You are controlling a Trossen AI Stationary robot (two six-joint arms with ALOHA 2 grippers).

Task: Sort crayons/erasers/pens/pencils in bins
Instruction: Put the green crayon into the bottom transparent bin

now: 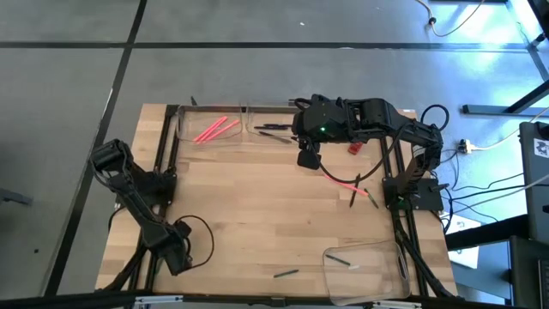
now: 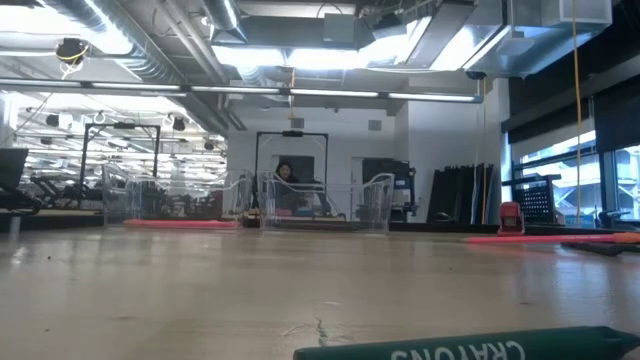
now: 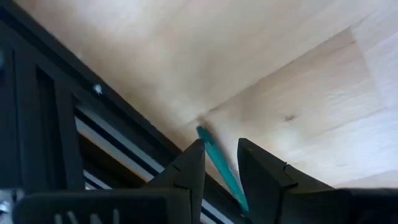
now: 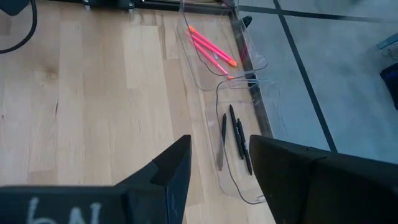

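Only low view reads green crayon (image 2: 470, 347) lettering.

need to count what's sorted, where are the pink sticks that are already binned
In the high view, the bright pink sticks lie in the clear plastic bin at the table's far left, beside the clear bin holding black pens.

Grey floor (image 1: 69, 94) with dark seams; ceiling strip lights (image 2: 300, 55) over racks (image 2: 110, 170)

My wooden table (image 1: 257, 206) carries two clear bins (image 1: 210, 129) at its far edge, a third bin (image 1: 364, 270) near, loose sticks (image 1: 286, 274) beside that.
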